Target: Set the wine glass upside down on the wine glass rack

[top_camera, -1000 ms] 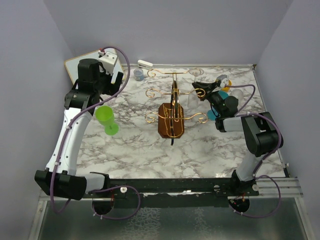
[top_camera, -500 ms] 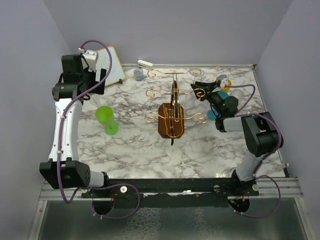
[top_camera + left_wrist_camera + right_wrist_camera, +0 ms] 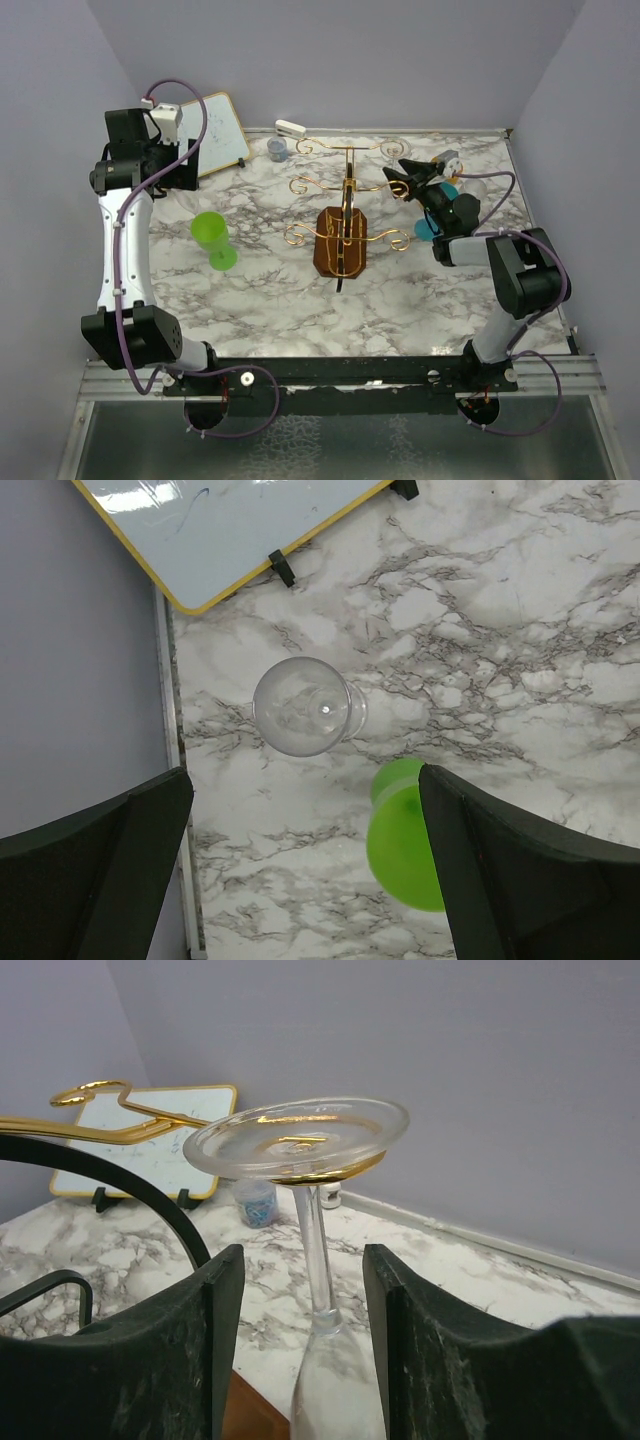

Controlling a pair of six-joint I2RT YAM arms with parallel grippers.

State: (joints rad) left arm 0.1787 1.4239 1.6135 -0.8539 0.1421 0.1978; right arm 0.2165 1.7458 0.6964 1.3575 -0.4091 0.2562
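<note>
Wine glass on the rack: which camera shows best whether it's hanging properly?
Right wrist: the wine glass hangs upside down, its foot resting on the wine glass rack's gold arm, stem between the open fingers. Top external barely shows the clear glass. Left wrist misses it.

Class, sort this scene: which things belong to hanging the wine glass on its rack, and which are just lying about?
Job: wine glass, hung upside down; wine glass rack; right end effector, open around its stem.
Lying about: green cup; whiteboard; small blue-filled cup; second clear glass.
</note>
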